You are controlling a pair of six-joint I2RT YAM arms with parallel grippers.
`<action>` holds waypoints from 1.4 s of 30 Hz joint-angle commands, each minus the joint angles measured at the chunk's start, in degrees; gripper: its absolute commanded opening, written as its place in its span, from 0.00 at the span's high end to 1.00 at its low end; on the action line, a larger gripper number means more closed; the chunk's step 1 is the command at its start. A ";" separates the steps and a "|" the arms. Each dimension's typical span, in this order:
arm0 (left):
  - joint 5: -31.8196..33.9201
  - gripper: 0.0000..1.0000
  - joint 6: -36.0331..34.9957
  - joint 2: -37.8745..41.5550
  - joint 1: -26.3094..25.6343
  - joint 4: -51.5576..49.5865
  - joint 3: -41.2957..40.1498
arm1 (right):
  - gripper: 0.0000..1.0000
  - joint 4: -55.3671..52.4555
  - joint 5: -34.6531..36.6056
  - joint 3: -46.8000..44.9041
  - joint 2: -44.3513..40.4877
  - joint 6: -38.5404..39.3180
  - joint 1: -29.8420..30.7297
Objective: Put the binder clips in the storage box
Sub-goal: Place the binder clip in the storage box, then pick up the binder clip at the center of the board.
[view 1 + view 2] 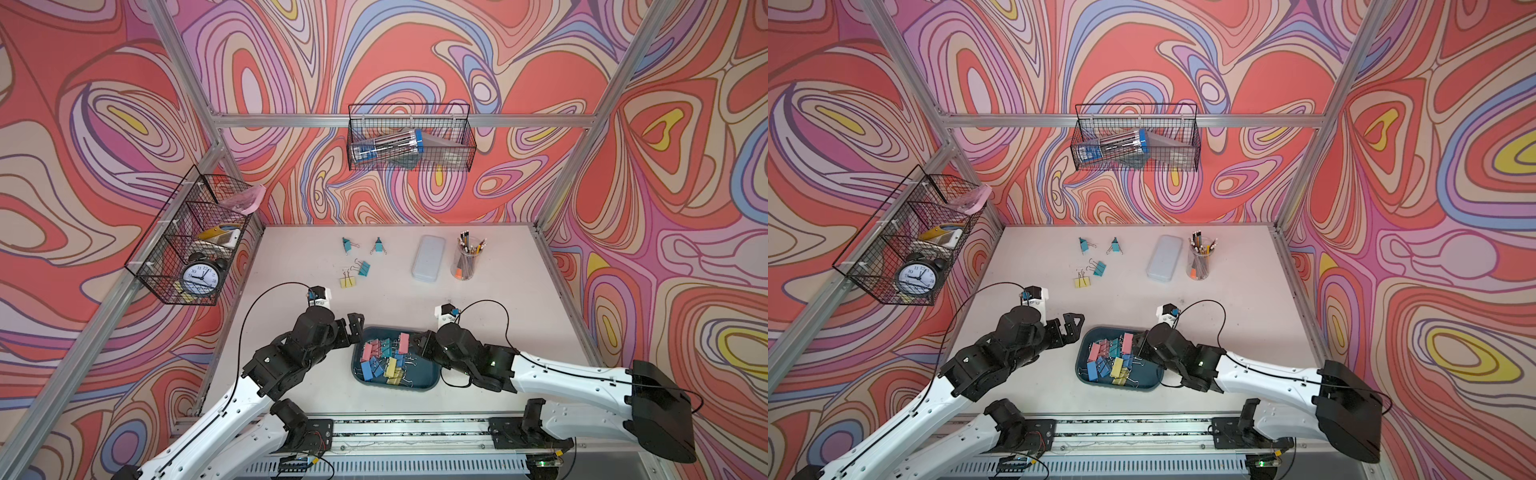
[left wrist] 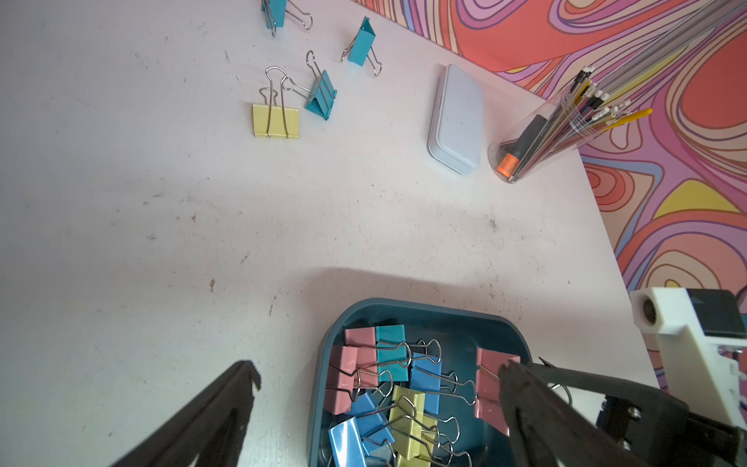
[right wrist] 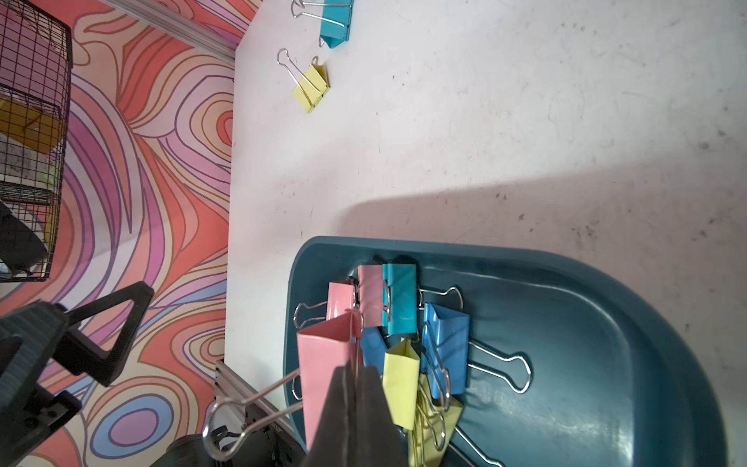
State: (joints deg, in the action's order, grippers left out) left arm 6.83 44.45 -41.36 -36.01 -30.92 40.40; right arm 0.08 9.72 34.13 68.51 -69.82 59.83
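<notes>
Right hand (image 3: 355, 376): fingers pressed together on a pink clip (image 3: 323, 364), held over the storage box (image 3: 606, 364); I judge it is ready to be dropped in.
Left hand (image 1: 356, 328): fingers wide apart and empty, just beside the box's left rim, probably free for the next pick.
Box: near the front of the worktop (image 1: 395, 299), between both hands, holding a heap of binder clips (image 1: 384, 359).
Left to fetch: a yellow clip (image 1: 348, 282) and three teal clips (image 1: 364, 268), far back on the left.
Nearby: a pale case (image 1: 428, 257) and a pencil cup (image 1: 467, 262), well apart from the clips and blocking nothing.
</notes>
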 commanded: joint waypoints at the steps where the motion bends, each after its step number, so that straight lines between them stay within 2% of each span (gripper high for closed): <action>1: -5.94 0.01 2.06 -0.03 2.35 3.47 -0.91 | 1.00 2.04 1.39 -1.41 1.63 -2.37 0.80; 7: -8.80 0.01 3.35 -1.16 5.55 5.17 -2.52 | 1.00 4.26 0.72 -1.88 6.54 -3.52 1.91; 10: -11.52 0.01 4.35 -4.07 9.43 5.34 -1.72 | 1.00 5.32 0.85 -1.87 8.44 -3.90 2.39; 13: -16.08 0.01 5.10 -8.57 14.44 7.41 -0.99 | 0.90 5.38 0.91 -1.79 9.01 -4.00 2.77; 16: -18.99 0.08 5.56 -14.07 18.01 10.87 0.12 | 0.79 3.32 1.85 -1.79 7.37 -4.16 2.92; 21: -19.36 0.18 2.48 -23.77 20.99 13.27 5.30 | 0.67 -4.66 5.66 -0.28 0.79 -3.57 3.01; 27: -13.79 0.31 -7.90 -33.91 23.80 17.50 12.00 | 0.48 -10.26 12.61 2.34 -7.81 3.91 3.04; 30: -14.72 0.37 -15.42 -40.56 25.59 21.04 15.70 | 0.38 -8.45 15.36 3.57 -8.74 10.94 3.02; 32: -17.81 0.40 -19.16 -46.33 28.07 22.76 19.03 | 0.35 -7.05 15.81 4.63 -7.70 15.34 2.96; 35: -24.98 0.36 -22.81 -55.58 31.91 26.10 23.82 | 0.32 -5.14 14.47 6.34 -4.93 19.43 2.94; 37: -27.00 0.36 -24.15 -60.36 33.60 28.87 26.23 | 0.31 -4.70 13.36 7.61 -3.09 20.96 2.83; 42: -39.99 0.36 -25.03 -70.83 36.52 30.57 34.70 | 0.28 -5.36 12.48 9.07 -0.92 21.65 2.35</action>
State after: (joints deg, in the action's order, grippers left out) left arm -23.79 22.72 -109.58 -0.03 -3.22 71.16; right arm -5.56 22.41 41.91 67.13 -51.05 62.37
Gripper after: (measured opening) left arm 0.639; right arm 0.717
